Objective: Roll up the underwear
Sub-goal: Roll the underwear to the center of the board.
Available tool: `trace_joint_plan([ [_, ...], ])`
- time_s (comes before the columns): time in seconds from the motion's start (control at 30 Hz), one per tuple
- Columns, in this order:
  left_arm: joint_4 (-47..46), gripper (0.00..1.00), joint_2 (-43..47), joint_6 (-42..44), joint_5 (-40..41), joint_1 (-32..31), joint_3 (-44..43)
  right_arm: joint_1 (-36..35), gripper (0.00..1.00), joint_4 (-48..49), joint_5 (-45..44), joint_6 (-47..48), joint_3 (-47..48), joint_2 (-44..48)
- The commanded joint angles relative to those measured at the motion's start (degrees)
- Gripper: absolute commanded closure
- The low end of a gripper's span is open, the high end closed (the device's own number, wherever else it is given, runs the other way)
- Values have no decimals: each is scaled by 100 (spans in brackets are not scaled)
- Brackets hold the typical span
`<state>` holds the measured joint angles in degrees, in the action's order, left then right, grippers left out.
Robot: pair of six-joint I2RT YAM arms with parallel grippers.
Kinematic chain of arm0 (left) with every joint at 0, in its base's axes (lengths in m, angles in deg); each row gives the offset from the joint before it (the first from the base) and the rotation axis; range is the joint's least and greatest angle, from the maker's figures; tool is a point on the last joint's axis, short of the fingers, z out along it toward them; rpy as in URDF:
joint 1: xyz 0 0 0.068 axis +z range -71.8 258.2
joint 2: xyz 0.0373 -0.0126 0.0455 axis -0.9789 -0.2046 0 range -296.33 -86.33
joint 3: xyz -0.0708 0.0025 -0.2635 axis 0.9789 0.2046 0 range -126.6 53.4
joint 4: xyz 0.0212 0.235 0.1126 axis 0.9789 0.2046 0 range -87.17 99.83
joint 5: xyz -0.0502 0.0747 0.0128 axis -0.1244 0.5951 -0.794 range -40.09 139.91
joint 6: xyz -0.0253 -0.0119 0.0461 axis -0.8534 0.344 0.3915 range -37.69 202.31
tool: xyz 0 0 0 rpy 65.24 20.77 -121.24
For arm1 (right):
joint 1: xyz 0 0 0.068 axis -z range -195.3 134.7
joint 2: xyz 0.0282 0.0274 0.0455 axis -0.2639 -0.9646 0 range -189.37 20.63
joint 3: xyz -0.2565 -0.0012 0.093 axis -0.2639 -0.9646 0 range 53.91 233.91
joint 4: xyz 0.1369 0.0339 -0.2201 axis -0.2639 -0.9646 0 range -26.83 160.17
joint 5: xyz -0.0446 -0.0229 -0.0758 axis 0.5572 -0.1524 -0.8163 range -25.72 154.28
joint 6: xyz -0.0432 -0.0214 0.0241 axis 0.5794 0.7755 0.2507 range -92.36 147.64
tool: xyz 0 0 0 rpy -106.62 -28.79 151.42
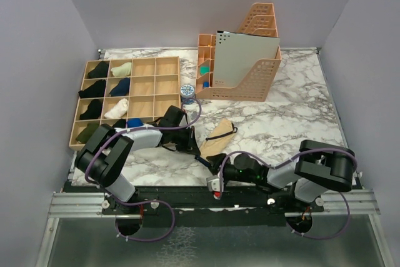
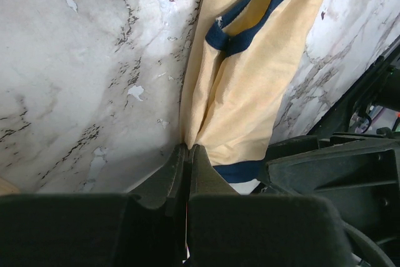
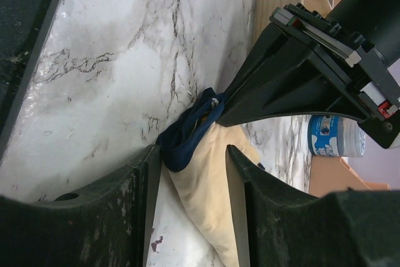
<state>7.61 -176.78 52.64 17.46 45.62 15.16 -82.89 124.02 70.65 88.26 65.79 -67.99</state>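
The marble bench (image 1: pixel 300 110) is carrying a wooden compartment tray (image 1: pixel 178 85) at the left rear, with socks lying in several cells, and a perforated file organizer (image 1: pixel 247 70) at the centre rear. The yellow underwear (image 1: pixel 219 137), trimmed in navy, is lying flat near the front centre of the bench, between both arms. The left tool (image 2: pixel 187 154) is pinching one edge of the fabric with its jaws fully together. The right tool (image 3: pixel 194 151) is straddling the navy waistband end with jaws partly apart. A small blue-labelled jar (image 1: pixel 187 92) is standing just beside the tray
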Motion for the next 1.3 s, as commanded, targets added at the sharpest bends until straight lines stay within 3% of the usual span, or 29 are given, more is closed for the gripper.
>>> trace_joint_plan([
  [0.0,141,100,-137,95,-74,41,60,-88,51,-74,-154,192,70,-379],
  [0.1,113,100,-144,82,-80,50,81,-105,55,-93,-199,198,111,-447],
  [0.4,59,100,-121,40,-135,59,120,-104,81,-70,-449,59,203,-626],
  [0.6,-5,100,-43,-17,-134,59,184,-105,94,488,-860,-433,159,-666],
  [0.7,-188,74,189,-210,-95,59,328,-105,99,412,-724,-1138,267,-465],
  [0.77,-265,67,459,-328,-3,59,412,-92,100,180,-436,-1704,350,-283],
  [0.83,-122,44,786,-393,248,59,425,-47,100,251,-141,-2320,292,-201],
  [1.1,617,29,1856,-617,1459,67,684,162,99,2310,481,-4576,-319,-717],
  [1.27,466,21,2530,-1045,1635,67,1218,294,99,3528,414,-5893,-563,-1220],
])
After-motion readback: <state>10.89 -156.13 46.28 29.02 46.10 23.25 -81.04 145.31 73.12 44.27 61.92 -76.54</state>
